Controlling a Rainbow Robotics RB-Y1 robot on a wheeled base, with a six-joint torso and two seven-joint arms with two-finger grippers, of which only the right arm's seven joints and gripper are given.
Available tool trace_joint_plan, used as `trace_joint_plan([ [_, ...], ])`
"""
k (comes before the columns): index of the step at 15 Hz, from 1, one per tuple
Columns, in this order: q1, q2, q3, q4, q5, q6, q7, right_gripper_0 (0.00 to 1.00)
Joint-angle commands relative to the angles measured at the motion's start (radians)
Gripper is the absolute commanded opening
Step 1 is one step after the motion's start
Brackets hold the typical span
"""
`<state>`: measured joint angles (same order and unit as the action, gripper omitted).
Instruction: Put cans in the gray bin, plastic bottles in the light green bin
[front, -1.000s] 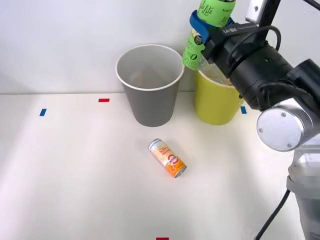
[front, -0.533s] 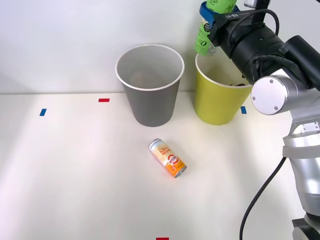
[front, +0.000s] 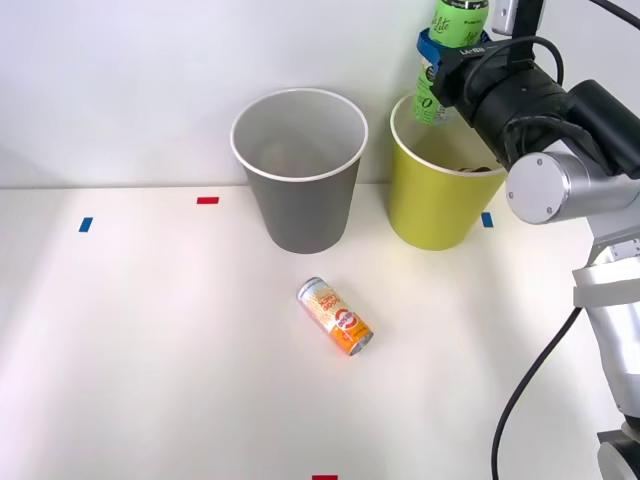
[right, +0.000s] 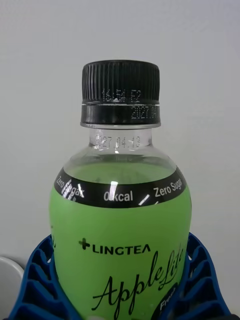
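Red tape marks (front: 208, 200) and blue tape marks (front: 85, 225) dot the white table (front: 150, 350).

The bottle (right: 120, 225) stands upright between the two blue ribbed fingers (right: 37, 285), which clasp its body on both sides. Its cap (right: 120, 92) is black and ribbed, with a printed date code on it and on the clear neck below. The bottle looks empty. The bright green label reads "LINGTEA" and "Apple Lite", under a black band reading "Zero Sugar" and "0 kcal". A plain pale wall (right: 200, 50) lies behind.
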<state>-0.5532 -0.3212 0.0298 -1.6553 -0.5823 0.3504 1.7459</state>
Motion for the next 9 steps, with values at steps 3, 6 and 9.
trace_joint_plan([
  [3, -0.025, -0.002, -0.001, 0.065, 0.022, -0.034, 0.012, 0.0],
  [6, -0.025, -0.001, -0.001, 0.063, 0.019, -0.036, -0.008, 0.98],
  [9, -0.025, 0.008, -0.001, 0.063, 0.016, -0.047, -0.019, 1.0],
])
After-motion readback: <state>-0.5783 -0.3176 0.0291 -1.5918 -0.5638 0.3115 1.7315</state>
